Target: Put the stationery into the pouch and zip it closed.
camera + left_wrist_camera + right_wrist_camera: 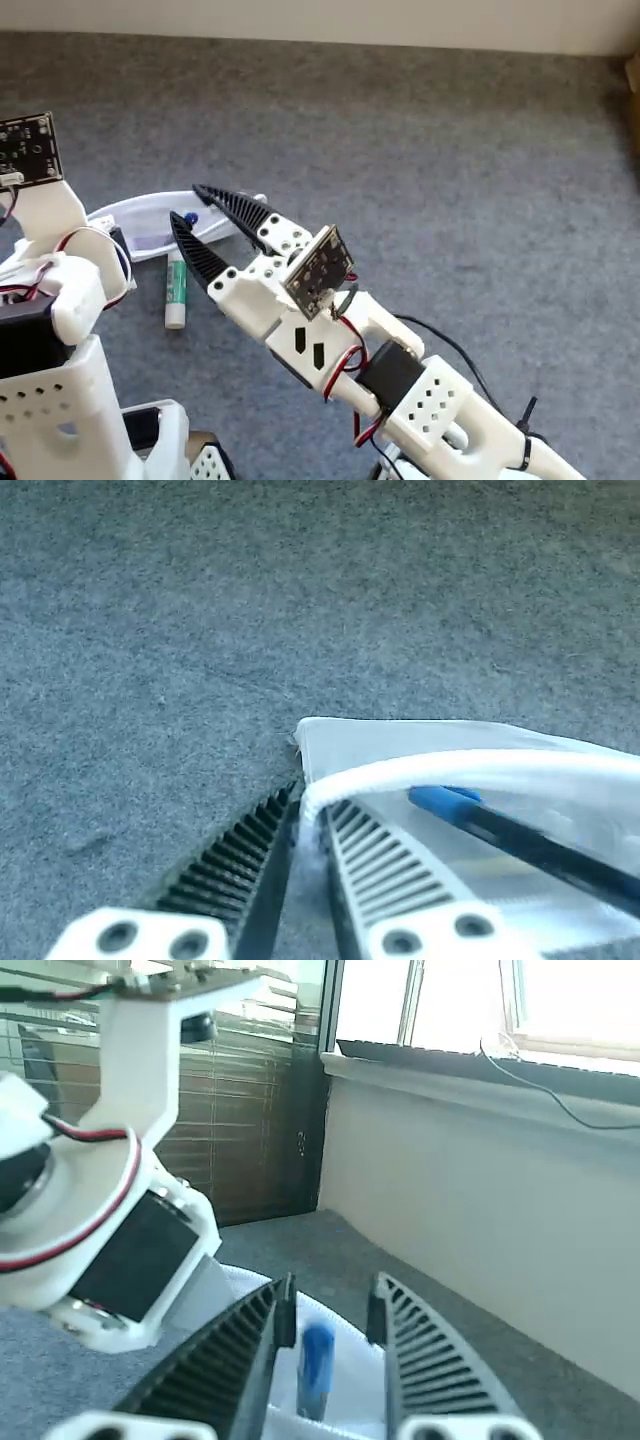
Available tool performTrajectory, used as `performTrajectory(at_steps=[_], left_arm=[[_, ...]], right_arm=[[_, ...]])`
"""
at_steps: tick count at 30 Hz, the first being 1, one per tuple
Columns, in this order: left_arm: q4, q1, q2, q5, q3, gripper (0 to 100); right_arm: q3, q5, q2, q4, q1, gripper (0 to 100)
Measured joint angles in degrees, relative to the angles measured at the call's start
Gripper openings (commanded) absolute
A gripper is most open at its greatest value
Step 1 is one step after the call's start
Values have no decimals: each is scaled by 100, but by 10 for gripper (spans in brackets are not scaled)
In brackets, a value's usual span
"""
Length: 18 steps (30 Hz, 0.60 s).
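On my high view the pouch (150, 222) lies at about 9 o'clock from the middle of the grey carpet (450, 150). It is a clear, pale sleeve with a blue-capped pen (190, 217) showing inside its near end. The glue stick (176, 290) lies on the carpet at 6 o'clock from the pouch, just beside it and outside it.

My right arm comes in from 5 o'clock with its fingers pointing toward 10 o'clock. The right gripper (187, 203) is partly open over the pouch's end, one finger on each side of the pen cap. It has hold of nothing that I can see. From its own wrist camera the right gripper (332, 1282) shows the same gap, with the pen (317, 1360) and the pouch (350, 1360) lying between the fingers. Whether a fingertip touches the pouch, I cannot tell.

The left gripper (308, 798) is pinched almost closed, and the white rim of the pouch (400, 742) runs in between its two ribbed fingers at the corner (a thin grip, right at the edge). The pen (520, 842) lies inside the pouch, near that rim.
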<state>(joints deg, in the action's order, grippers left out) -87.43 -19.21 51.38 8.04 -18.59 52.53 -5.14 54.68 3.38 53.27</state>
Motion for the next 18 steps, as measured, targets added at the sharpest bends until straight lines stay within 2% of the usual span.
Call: performTrajectory(at_steps=[10,18], left_arm=[[0,0,0,0,0,7],[0,0,0,0,0,7]], right_arm=[[-229,642,35,1424,0,154],[-1697,1433,35,3727,-440,154]])
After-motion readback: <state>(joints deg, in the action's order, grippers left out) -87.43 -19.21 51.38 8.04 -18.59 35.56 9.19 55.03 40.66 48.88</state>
